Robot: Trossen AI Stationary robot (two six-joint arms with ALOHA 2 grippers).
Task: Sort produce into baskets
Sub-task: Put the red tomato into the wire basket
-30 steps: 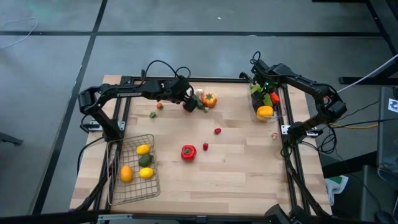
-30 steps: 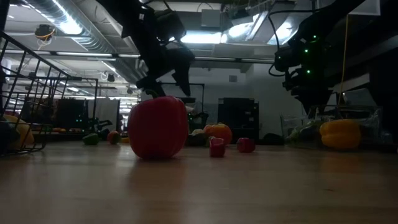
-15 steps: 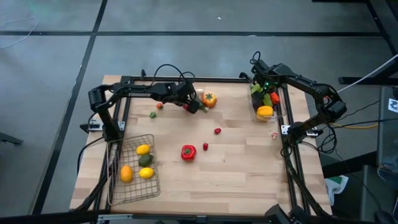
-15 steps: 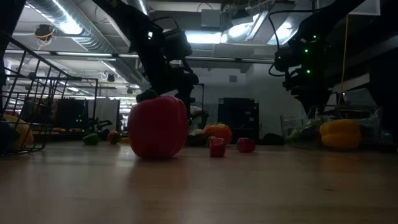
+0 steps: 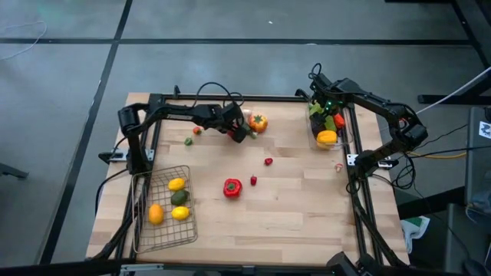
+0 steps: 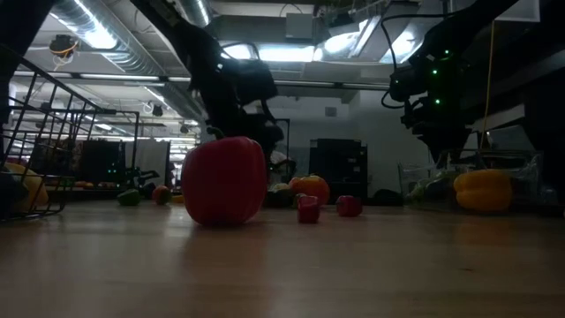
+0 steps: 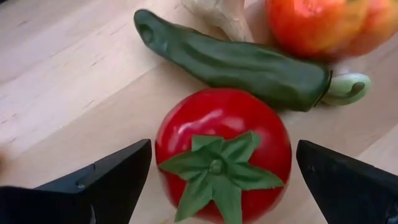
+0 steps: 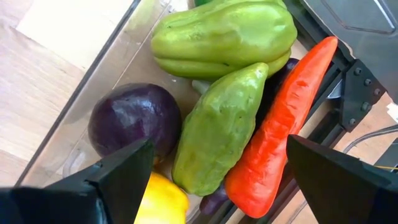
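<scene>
The tomato (image 7: 222, 151) sits on the table (image 5: 291, 207) near its far edge, squarely between the spread fingers of the left gripper (image 7: 222, 180), which is open and holds nothing. Touching or just behind the tomato lies a dark green pepper (image 7: 233, 62), with an orange pepper (image 7: 320, 25) and a pale root piece (image 7: 224, 15) beyond.

Step in hand, as judged: grasping the tomato. To do it well, the fingers should come down level on both sides of the fruit and close across its widest part, clear of the green pepper's body so that it is not dragged along. A round smooth toy may roll out if pinched high.

Containers: the wire basket (image 5: 165, 234) at the near left holds two lemons (image 5: 177, 184), a green piece (image 5: 179, 198) and an orange piece (image 5: 156, 214). The clear bin (image 8: 118, 37) at the far right holds two light green vegetables (image 8: 224, 31), a purple one (image 8: 134, 118), a carrot (image 8: 283, 124) and a yellow pepper (image 5: 327, 138). The right gripper (image 8: 214, 186) hangs open over this bin, empty.

Loose on the table: a red pepper (image 5: 232, 188) and small red pieces (image 5: 268, 161).
</scene>
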